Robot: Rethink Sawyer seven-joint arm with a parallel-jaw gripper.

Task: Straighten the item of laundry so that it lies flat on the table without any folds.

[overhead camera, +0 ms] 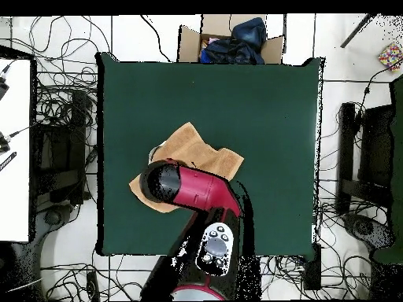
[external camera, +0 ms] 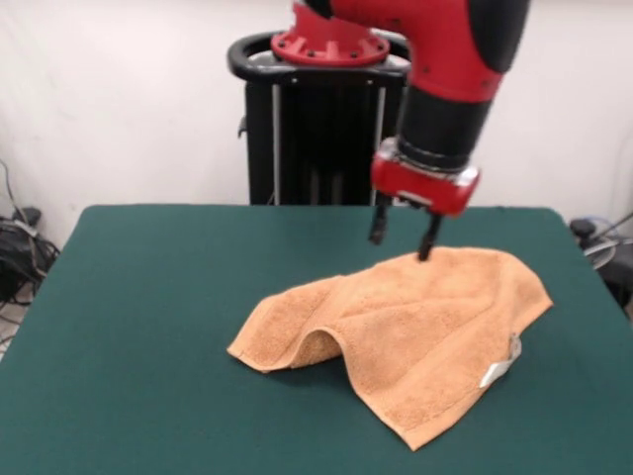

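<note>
Over the far edge of the rumpled orange-tan terry-cloth towel (external camera: 415,332), the red arm's end effector (external camera: 404,237) hangs with both fingers spread, gripping nothing. Its position suggests a pinch there to pull out the humped fold on the dark green felt table (external camera: 148,297).

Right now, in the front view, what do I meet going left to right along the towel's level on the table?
Bare green table → raised fold of the towel → gripper at the towel's far edge, fingers apart → white tag → bare table again.
</note>
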